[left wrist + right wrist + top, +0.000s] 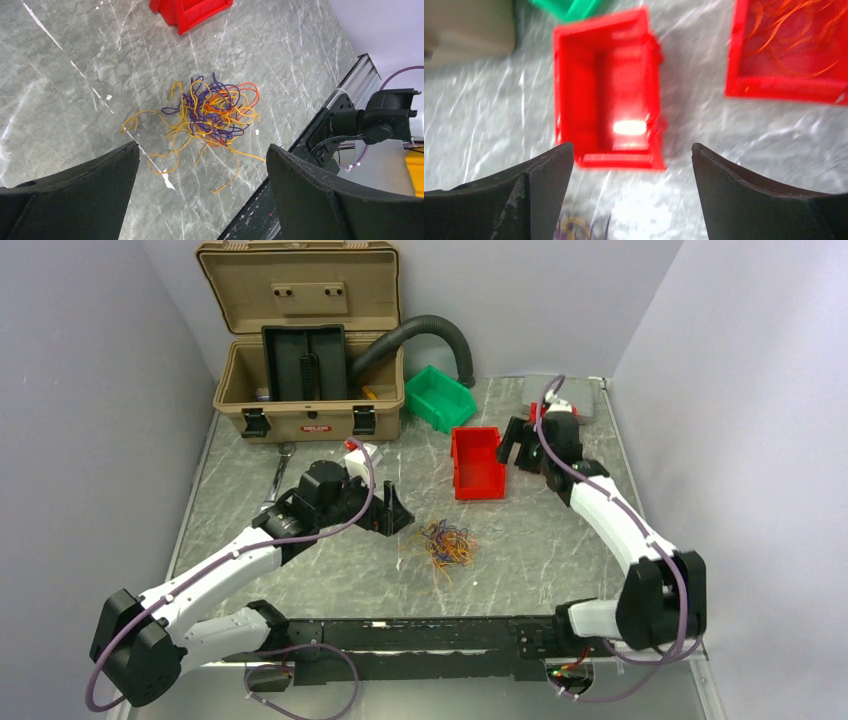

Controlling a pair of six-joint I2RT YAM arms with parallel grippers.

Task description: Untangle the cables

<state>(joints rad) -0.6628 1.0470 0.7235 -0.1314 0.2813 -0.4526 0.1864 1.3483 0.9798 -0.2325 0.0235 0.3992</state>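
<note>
Grey marbled table [560,540] and pale walls frame the scene, and an open-topped red bin [477,462] near the middle of the table serves as the reference for everything else.

The cables [447,542] lie in one loose tangle of yellow, orange and dark purple strands. They rest flat on the table on the near side of the red bin, toward the arm bases and apart from the bin. A few yellow ends trail out from the clump [212,112].

The left gripper [392,512] sits near and left of the red bin, close beside the tangle. In its wrist view the jaws are spread wide with the cables showing between them, and they grasp nothing [202,150].

The right gripper [520,445] hovers just right of the red bin. Its jaws are also wide apart and empty [633,147].

A second red tray [789,50] lies to the right of the red bin, and thin orange strands show in it through the blur. A green bin [440,397] stands just behind and left of the red bin. A tan toolbox [310,340] with its lid up stands farther left, and a black hose [430,330] arches from it.
</note>
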